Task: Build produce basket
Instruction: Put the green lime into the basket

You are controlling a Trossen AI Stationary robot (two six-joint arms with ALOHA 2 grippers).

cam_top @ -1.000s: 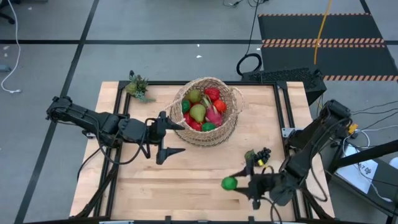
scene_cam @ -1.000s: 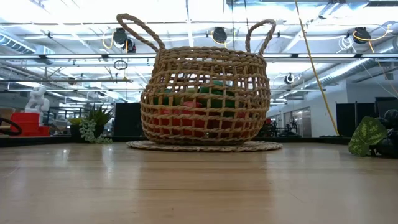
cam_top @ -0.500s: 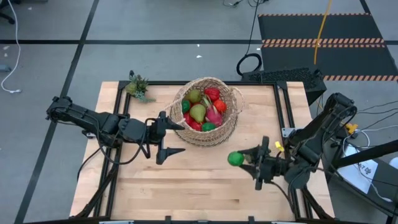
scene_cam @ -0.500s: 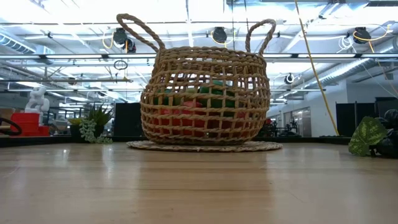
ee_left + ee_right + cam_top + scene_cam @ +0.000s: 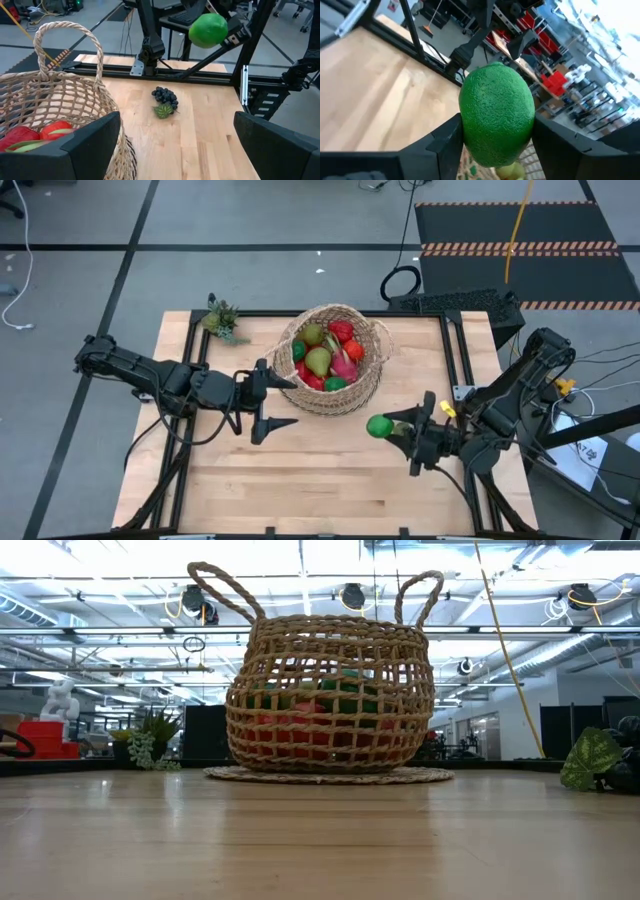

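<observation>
— Clamping a green lime (image 5: 378,426) between its two fingers, the right gripper (image 5: 392,430) holds the fruit up off the table (image 5: 300,480), just beside the basket (image 5: 335,360) on its near right side.

— And the wrist camera agrees?

— It does: the lime (image 5: 496,120) fills the middle of that view, pinched on both sides by the dark fingers (image 5: 442,142). The left wrist view shows the same lime (image 5: 208,30) raised in the air, above the wood.

— What about the other arm?

— The left gripper (image 5: 268,402) waits to the left of the basket, its jaws spread wide and gripping nothing; one finger sits right at the wicker wall.

— Where is the produce?

— Most of it lies piled inside the basket: pears, red pieces and a pink one (image 5: 325,358). A bunch of dark grapes (image 5: 165,96) with a green leaf rests on the table, apart from the basket, toward the right edge.

— Anything else?

— A small green spiky plant (image 5: 222,320) stands at the far left corner.
</observation>
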